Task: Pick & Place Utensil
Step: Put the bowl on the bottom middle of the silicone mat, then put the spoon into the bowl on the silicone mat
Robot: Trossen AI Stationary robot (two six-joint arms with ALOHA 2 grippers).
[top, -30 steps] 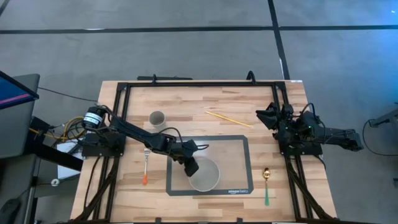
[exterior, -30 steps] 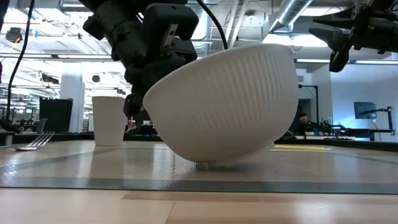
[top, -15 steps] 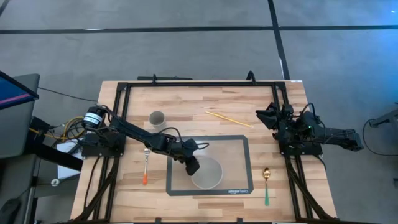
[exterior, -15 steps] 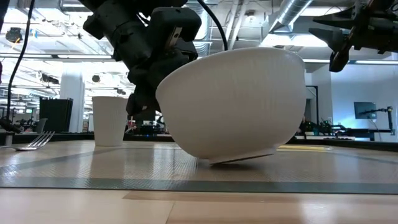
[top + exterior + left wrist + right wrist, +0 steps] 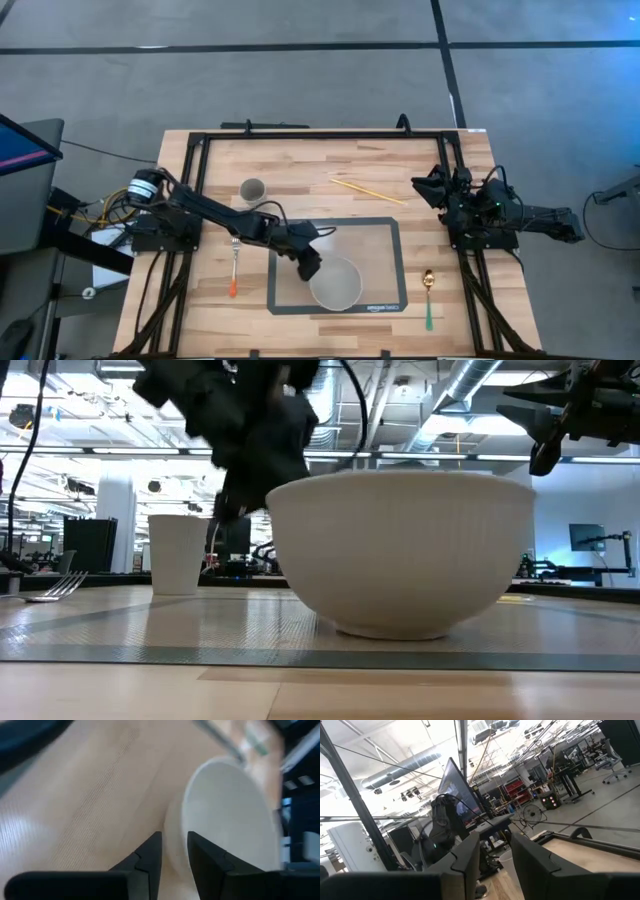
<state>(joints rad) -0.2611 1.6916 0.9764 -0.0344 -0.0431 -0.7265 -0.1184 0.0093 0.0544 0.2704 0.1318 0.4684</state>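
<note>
A white ribbed bowl (image 5: 336, 284) (image 5: 400, 555) stands upright on its foot on the grey mat (image 5: 385, 240). My left gripper (image 5: 308, 265) (image 5: 175, 845) is at the bowl's left rim, its fingers on either side of the wall. An orange-handled fork (image 5: 234, 266) (image 5: 45, 592) lies on the wood left of the mat. A green-handled spoon (image 5: 428, 298) lies right of the mat, and chopsticks (image 5: 368, 190) lie near the far edge. My right gripper (image 5: 430, 185) (image 5: 496, 845) waits above the table's right side with a gap between its fingers. My left gripper has the bowl's rim on its left side (image 5: 184, 827), one finger inside the bowl and one outside against the wall. The fingers slant down from the table's left. The bowl stands level on the mat, foot down.
A white paper cup (image 5: 253, 190) (image 5: 175, 555) stands on the wood beyond the mat's far left corner. A black frame (image 5: 320, 132) runs round the table's edges. Bare wood lies between the mat and the chopsticks.
The bowl was tipped up on its foot's edge, its rim low on my left gripper's side. It has come down level onto the mat and shifted a little toward the right and near edges. My left gripper has opened a little and risen.
</note>
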